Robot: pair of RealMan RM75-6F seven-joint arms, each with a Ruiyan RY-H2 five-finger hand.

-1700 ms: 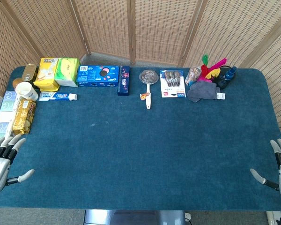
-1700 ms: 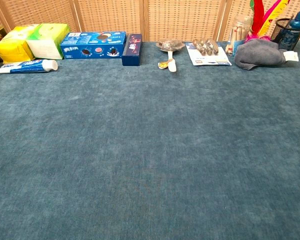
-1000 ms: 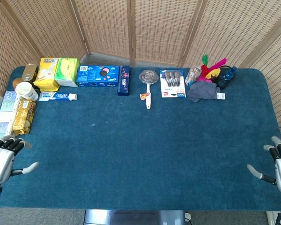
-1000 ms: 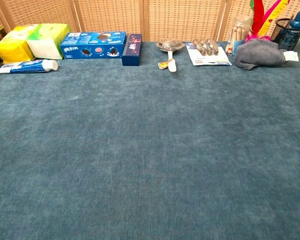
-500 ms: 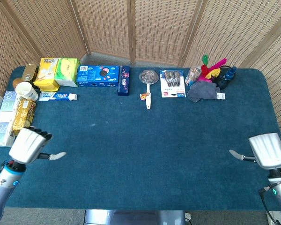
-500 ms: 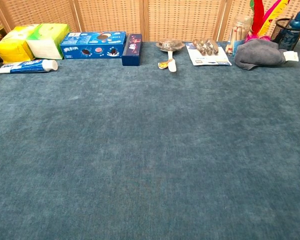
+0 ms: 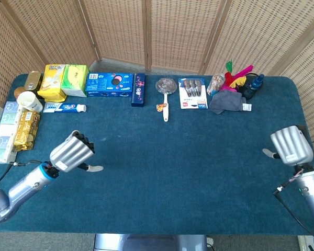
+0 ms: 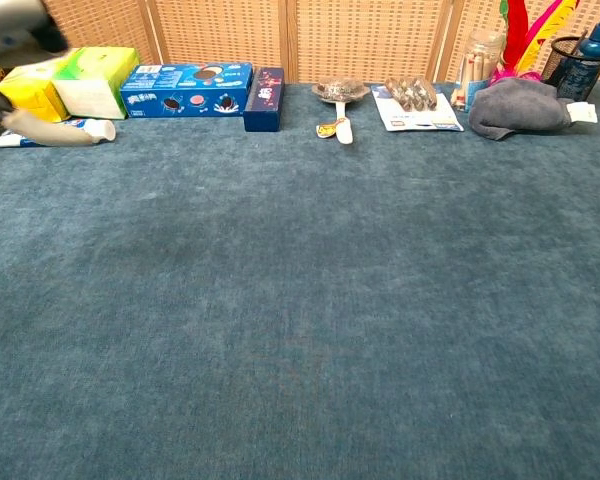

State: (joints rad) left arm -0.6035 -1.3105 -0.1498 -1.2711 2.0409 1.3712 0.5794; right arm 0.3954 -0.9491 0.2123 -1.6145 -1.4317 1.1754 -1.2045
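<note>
The left hand hangs above the blue table holding nothing, its back turned to the head camera, the fingers lying side by side and bent forward with the thumb sticking out toward the table's middle; whether the fingers are fully curled in cannot be told from either view. In the chest view only a blurred part of it shows at the upper left corner. Beyond it and a little outward lies the toothpaste tube, the nearest thing ahead of the hand, near but apart from it. Further outward sits the gold-wrapped sweets pack, with a paper cup past that. Behind the toothpaste stand the yellow and green tissue packs and the blue biscuit box. The right hand hovers near its own edge of the table, also empty, back upward, thumb pointing inward. Well ahead of it lies the grey cloth, beside the bright feathers.
</note>
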